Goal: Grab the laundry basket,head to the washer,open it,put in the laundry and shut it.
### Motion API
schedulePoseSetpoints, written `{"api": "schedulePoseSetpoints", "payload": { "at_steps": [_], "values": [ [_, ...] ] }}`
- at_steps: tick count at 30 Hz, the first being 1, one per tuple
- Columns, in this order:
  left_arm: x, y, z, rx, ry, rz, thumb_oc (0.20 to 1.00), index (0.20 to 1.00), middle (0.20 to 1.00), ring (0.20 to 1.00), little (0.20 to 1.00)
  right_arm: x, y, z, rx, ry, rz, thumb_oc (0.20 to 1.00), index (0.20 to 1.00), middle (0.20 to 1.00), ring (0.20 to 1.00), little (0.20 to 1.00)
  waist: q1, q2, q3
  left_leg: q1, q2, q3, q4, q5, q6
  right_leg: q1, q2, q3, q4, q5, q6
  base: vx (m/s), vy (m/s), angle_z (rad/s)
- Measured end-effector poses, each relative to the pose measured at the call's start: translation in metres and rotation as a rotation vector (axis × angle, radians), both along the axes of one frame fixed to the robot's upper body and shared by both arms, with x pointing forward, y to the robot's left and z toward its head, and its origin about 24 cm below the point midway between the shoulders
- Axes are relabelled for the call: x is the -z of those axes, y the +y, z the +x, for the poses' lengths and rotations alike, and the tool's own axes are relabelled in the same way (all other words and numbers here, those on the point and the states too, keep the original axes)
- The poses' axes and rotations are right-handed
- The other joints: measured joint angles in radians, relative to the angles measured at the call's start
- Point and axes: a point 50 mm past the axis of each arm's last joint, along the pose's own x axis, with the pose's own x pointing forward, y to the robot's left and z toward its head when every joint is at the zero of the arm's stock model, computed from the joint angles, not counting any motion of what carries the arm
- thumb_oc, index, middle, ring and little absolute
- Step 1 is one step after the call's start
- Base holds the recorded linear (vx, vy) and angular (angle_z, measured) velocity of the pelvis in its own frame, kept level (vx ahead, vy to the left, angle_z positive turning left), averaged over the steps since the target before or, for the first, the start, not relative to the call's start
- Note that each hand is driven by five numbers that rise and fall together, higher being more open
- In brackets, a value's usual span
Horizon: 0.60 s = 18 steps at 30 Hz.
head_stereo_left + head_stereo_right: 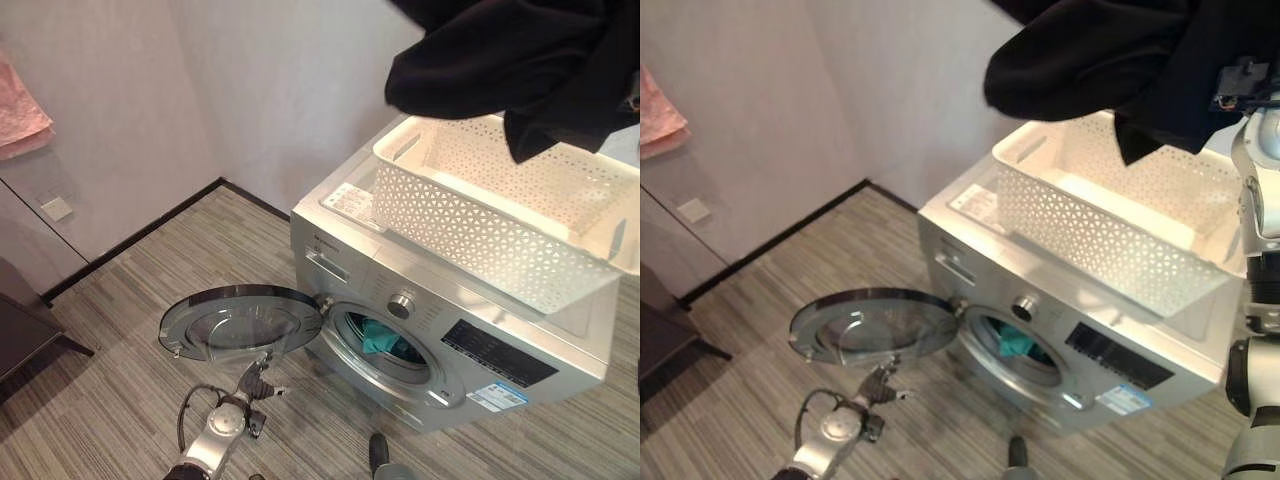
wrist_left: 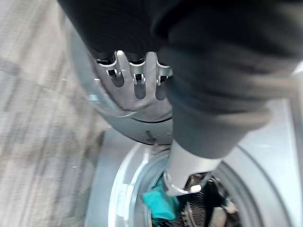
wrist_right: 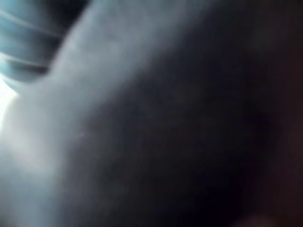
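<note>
White laundry basket sits on top of the washer, along its top rear edge. Washer door hangs open toward my left, above the striped floor. A teal garment lies inside the drum opening. My left hand is low, just below the door's rim, fingers straight and loose, holding nothing. A black garment hangs above the basket on my right side; my right hand is closed, gripping it. Pink cloth on the left wall.
</note>
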Motion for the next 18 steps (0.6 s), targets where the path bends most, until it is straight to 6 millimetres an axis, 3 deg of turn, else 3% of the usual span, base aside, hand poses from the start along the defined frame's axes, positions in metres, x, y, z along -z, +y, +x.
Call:
{"api": "schedulePoseSetpoints", "payload": {
  "at_steps": [4, 8, 9, 10, 11, 12, 13, 14, 16, 18],
  "values": [
    [-0.040, 0.002, 0.025, 0.108, -0.196, 0.086, 1.000, 1.000, 1.000, 1.000, 1.000, -0.004, 0.024, -0.011, -0.066, -0.084, -0.057, 0.200, 0.200, 0.200, 0.200, 0.200, 0.000, -0.019, -0.002, 0.017, -0.052, 0.028, 0.003, -0.007, 0.020, -0.006, -0.043, 0.033, 0.000, 0.024, 0.020, -0.18, 0.232, -0.22],
    [-0.115, 0.018, 0.042, 0.290, -0.464, 0.211, 1.000, 1.000, 1.000, 1.000, 1.000, 0.016, 0.040, -0.008, -0.157, -0.071, -0.014, 0.200, 0.200, 0.200, 0.200, 0.200, 0.008, -0.027, 0.001, 0.009, -0.092, 0.059, 0.012, -0.018, 0.058, -0.070, -0.066, -0.019, 0.067, 0.077, 0.020, -0.22, 0.160, -0.31],
    [-0.135, 0.017, 0.042, 0.345, -0.529, 0.230, 1.000, 1.000, 1.000, 1.000, 1.000, 0.024, 0.044, -0.007, -0.179, -0.054, -0.003, 0.200, 0.200, 0.200, 0.200, 0.200, 0.019, -0.017, 0.004, -0.006, -0.086, 0.070, 0.032, -0.024, 0.073, -0.090, -0.059, -0.044, 0.070, 0.121, 0.029, -0.19, 0.057, -0.57],
    [-0.155, 0.016, 0.042, 0.387, -0.604, 0.238, 1.000, 1.000, 1.000, 1.000, 1.000, 0.030, 0.049, -0.006, -0.208, -0.037, -0.011, 0.200, 0.200, 0.200, 0.200, 0.200, 0.043, 0.004, 0.013, -0.018, -0.067, 0.085, 0.046, -0.031, 0.086, -0.123, -0.046, -0.067, 0.095, 0.140, 0.064, -0.18, 0.023, -0.46],
    [-0.168, 0.013, 0.041, 0.414, -0.656, 0.239, 1.000, 1.000, 1.000, 1.000, 1.000, 0.034, 0.051, -0.007, -0.225, -0.027, -0.023, 0.200, 0.200, 0.200, 0.200, 0.200, 0.048, 0.025, 0.018, -0.034, -0.043, 0.087, 0.058, -0.033, 0.089, -0.157, -0.031, -0.088, 0.182, 0.076, 0.068, -0.15, -0.022, -0.27],
    [-0.180, 0.008, 0.037, 0.449, -0.708, 0.231, 1.000, 1.000, 1.000, 1.000, 1.000, 0.037, 0.054, -0.008, -0.242, -0.011, -0.051, 0.200, 0.200, 0.200, 0.200, 0.200, 0.056, 0.048, 0.018, -0.046, -0.018, 0.100, 0.064, -0.025, 0.084, -0.213, -0.010, -0.092, 0.379, -0.054, -0.002, -0.11, -0.034, 0.09],
    [-0.192, 0.004, 0.033, 0.494, -0.751, 0.210, 1.000, 1.000, 1.000, 1.000, 1.000, 0.038, 0.058, -0.009, -0.262, -0.002, -0.078, 0.200, 0.200, 0.200, 0.200, 0.200, 0.061, 0.052, 0.018, -0.049, -0.010, 0.094, 0.080, -0.024, 0.080, -0.233, 0.002, -0.100, 0.536, -0.162, -0.027, -0.11, -0.115, 0.09],
    [-0.204, 0.002, 0.030, 0.529, -0.797, 0.207, 1.000, 1.000, 1.000, 1.000, 1.000, 0.038, 0.064, -0.011, -0.289, 0.002, -0.109, 0.200, 0.200, 0.200, 0.200, 0.200, 0.077, 0.035, 0.013, -0.054, -0.023, 0.089, 0.091, -0.029, 0.073, -0.219, 0.003, -0.114, 0.551, -0.217, -0.050, -0.11, -0.143, -0.01],
    [-0.219, 0.002, 0.028, 0.573, -0.833, 0.211, 1.000, 1.000, 1.000, 1.000, 1.000, 0.045, 0.075, -0.012, -0.350, 0.013, -0.131, 0.200, 0.200, 0.200, 0.200, 0.200, 0.107, 0.024, 0.011, -0.053, -0.028, 0.100, 0.098, -0.034, 0.067, -0.168, 0.020, -0.104, 0.448, -0.257, -0.066, -0.09, -0.117, -0.21],
    [-0.238, 0.002, 0.028, 0.582, -0.915, 0.193, 1.000, 1.000, 1.000, 1.000, 1.000, 0.051, 0.084, -0.013, -0.392, 0.040, -0.175, 0.200, 0.200, 0.200, 0.200, 0.200, 0.129, 0.040, 0.011, -0.072, -0.020, 0.083, 0.086, -0.031, 0.086, -0.142, 0.061, -0.084, 0.325, -0.220, -0.090, -0.14, -0.184, -0.38]
  ]
}}
